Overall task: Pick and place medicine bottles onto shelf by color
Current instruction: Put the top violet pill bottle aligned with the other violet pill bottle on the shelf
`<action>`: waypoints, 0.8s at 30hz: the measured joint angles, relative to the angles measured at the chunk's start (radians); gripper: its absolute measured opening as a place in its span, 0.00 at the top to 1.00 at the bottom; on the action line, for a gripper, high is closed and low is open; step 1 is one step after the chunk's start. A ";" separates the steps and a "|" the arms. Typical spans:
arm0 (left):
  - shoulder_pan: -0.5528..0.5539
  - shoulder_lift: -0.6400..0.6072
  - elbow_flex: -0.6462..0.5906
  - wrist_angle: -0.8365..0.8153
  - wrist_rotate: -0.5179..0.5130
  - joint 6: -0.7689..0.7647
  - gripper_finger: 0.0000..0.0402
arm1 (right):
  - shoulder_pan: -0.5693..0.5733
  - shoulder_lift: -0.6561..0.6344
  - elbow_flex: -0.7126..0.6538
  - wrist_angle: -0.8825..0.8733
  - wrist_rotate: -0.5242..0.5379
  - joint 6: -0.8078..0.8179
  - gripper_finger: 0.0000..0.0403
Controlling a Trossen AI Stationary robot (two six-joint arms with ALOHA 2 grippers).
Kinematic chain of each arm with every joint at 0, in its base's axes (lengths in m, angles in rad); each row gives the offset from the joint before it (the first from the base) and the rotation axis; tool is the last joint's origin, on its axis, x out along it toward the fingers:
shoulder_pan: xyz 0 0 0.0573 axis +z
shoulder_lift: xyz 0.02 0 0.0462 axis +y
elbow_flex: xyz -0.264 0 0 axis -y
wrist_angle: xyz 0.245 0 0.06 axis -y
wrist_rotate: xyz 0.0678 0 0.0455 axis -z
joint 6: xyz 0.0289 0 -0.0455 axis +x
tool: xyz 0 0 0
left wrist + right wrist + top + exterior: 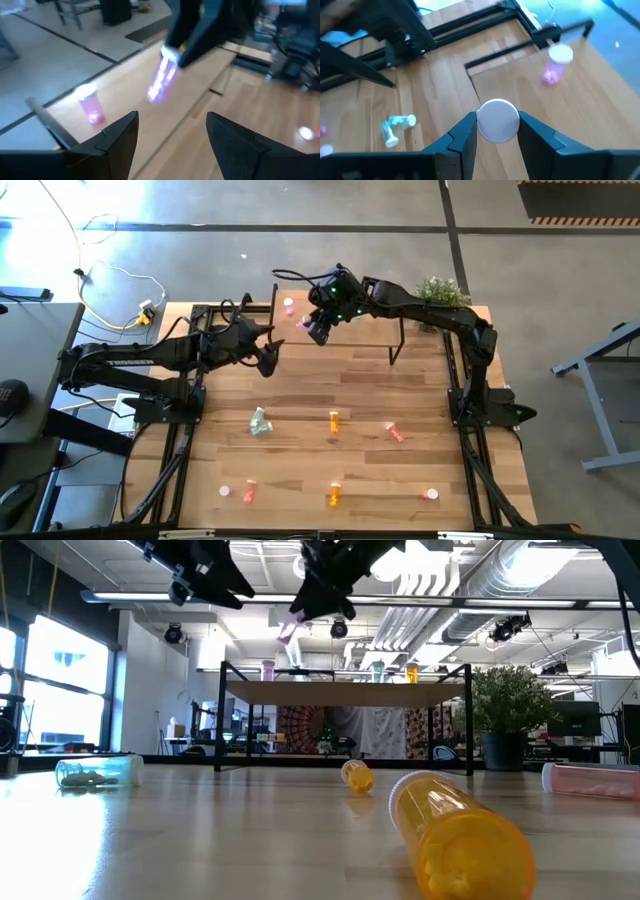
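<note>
The shelf (360, 330) stands at the table's far middle; the low view shows its board (345, 690) on black legs. A pink medicine bottle (289, 306) stands upright on the shelf's left end, also seen in the left wrist view (90, 102) and right wrist view (555, 62). My right gripper (316, 328) hovers over the shelf's left part, shut on another pink bottle (162, 80). My left gripper (268, 352) stands open with nothing between its fingers, just left of the shelf's near-left corner, above the table. My right gripper pinches the pink bottle at its white-capped end (498, 120) between its two fingers, one on each side of the cap. The fingers slant downward. The bottle's pink body (290, 628) hangs tilted below them, lifted clear above the shelf board.
On the table's near half lie pale green bottles (260, 421), an orange one (333, 420), a salmon one (395, 432), a pink one (249, 491) and another orange one (334, 495). Further bottles (411, 671) stand on the shelf. A potted plant (440, 292) sits at the far right.
</note>
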 joint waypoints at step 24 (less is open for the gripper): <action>0.074 0.031 0.000 0.073 0.313 0.035 0.44 | 0.046 0.005 0.150 -0.225 -0.163 -0.274 0.71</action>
